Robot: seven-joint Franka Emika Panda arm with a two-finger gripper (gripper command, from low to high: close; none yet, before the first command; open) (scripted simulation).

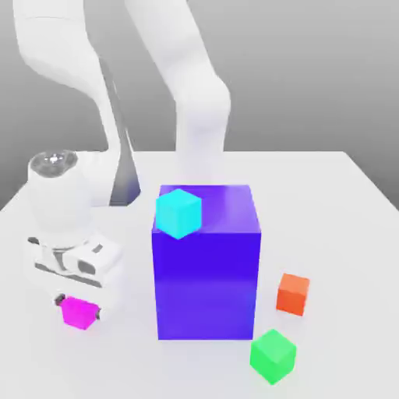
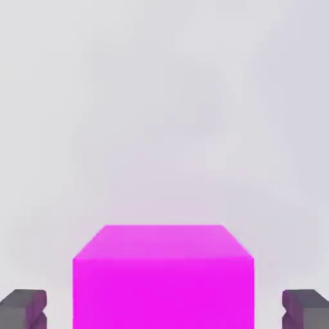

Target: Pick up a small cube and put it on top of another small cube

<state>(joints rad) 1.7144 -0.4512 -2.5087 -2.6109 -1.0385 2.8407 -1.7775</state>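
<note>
At the table's near corner on the exterior view's left, the gripper has the magenta cube between its open fingers; next, seemingly, comes moving up beside the cyan cube on top of the big blue block.

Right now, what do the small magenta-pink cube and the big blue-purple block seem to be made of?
Small magenta-pink cube: flat, uniform colour, matte, no texture or grain; could be plastic or painted wood. Big blue-purple block: equally plain, with a soft pale sheen on top, suggesting smooth plastic. The renders leave both open.
</note>
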